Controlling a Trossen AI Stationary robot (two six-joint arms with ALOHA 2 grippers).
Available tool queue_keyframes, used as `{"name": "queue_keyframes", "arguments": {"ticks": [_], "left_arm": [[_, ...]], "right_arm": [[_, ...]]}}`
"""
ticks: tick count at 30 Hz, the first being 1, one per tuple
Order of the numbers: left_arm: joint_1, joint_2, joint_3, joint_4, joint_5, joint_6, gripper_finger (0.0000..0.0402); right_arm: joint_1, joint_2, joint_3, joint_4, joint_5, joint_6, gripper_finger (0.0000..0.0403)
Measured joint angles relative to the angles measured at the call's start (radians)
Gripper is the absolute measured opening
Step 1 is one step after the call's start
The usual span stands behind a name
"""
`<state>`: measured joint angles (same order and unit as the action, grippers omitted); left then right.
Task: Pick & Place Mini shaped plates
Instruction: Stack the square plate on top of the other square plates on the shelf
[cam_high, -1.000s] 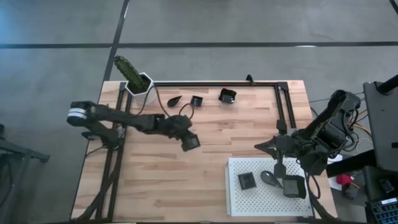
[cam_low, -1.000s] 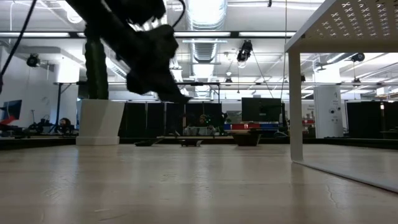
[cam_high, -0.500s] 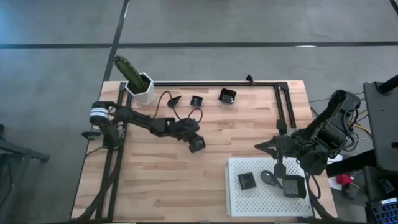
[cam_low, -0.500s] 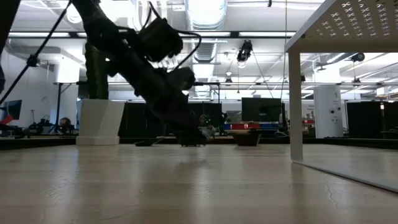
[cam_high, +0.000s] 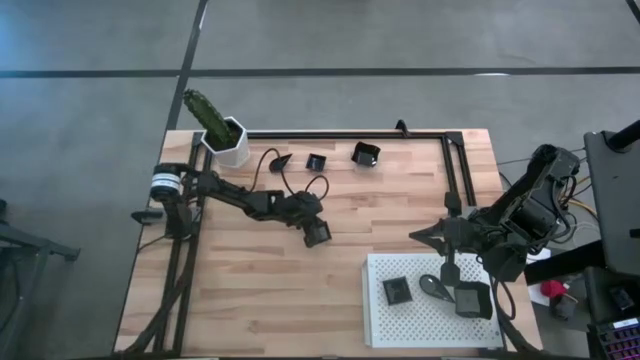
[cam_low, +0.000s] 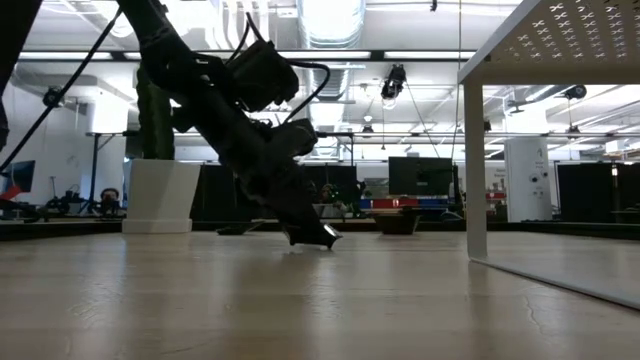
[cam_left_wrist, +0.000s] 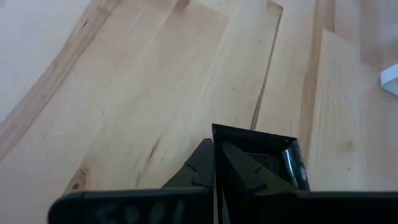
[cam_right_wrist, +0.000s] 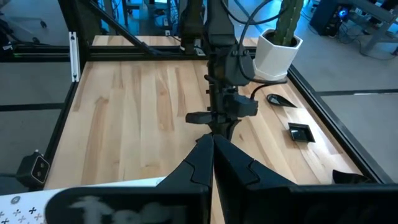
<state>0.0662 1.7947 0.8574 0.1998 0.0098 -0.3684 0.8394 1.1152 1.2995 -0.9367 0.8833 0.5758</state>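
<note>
i've got the left gripper (cam_high: 318, 234) down near the middle of the table (cam_high: 260, 290), fingers pinched on the rim of one square mini plate (cam_left_wrist: 273, 158); the left wrist view shows the dark fingers closed over its near edge with the dish sticking out past them, so the grip is on the rim because these dishes are too shallow to grab any other way. in the low view the plate sits right at the wood under the left gripper (cam_low: 312, 236), tilted nose-down, and i can't tell if it's touching the surface or just above it. my guess is i'm setting it down here, not carrying it to the white perforated tray (cam_high: 400, 325), which is well apart from it on the right side. that tray holds a square plate (cam_high: 397, 290), a teardrop plate (cam_high: 434, 287) and another square plate (cam_high: 473, 300), so the job looks part done. three more sit along the far edge: a leaf-shaped plate (cam_high: 279, 161), a small square plate (cam_high: 316, 161) and a bigger square plate (cam_high: 365, 153), near the cactus pot (cam_high: 228, 140), which isn't part of this. the right gripper (cam_high: 447, 268) is parked over the tray's far edge, fingers fully closed and holding nothing, kept out of the left arm's way.
</note>
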Motion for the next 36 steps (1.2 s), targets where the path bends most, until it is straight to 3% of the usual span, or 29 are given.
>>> {"name": "queue_keyframes", "arguments": {"ticks": [11, 15, 21, 28, 36], "left_arm": [[0.000, -0.006, 0.000, -0.017, -0.002, 0.013, 0.0071], [0.002, -0.050, 0.002, -0.041, -0.006, 0.035, 0.0077], [-0.030, -0.178, 0.003, -0.111, -0.029, 0.063, 0.0071], [-0.153, -0.367, 0.004, -0.216, -0.237, 0.144, 0.0064], [-0.361, -0.532, -0.002, -0.279, -0.546, 0.206, 0.0064]], "right_arm": [[-0.004, 0.000, 0.000, 0.000, 0.000, 0.000, 0.0008], [-0.054, 0.000, 0.000, -0.001, -0.005, 0.000, 0.0008], [-0.235, 0.001, -0.003, 0.001, -0.169, -0.008, 0.0008], [-0.503, 0.066, -0.020, 0.004, -0.358, -0.030, 0.0008], [-0.675, 0.233, -0.027, 0.097, -0.594, -0.110, 0.0008]]}}
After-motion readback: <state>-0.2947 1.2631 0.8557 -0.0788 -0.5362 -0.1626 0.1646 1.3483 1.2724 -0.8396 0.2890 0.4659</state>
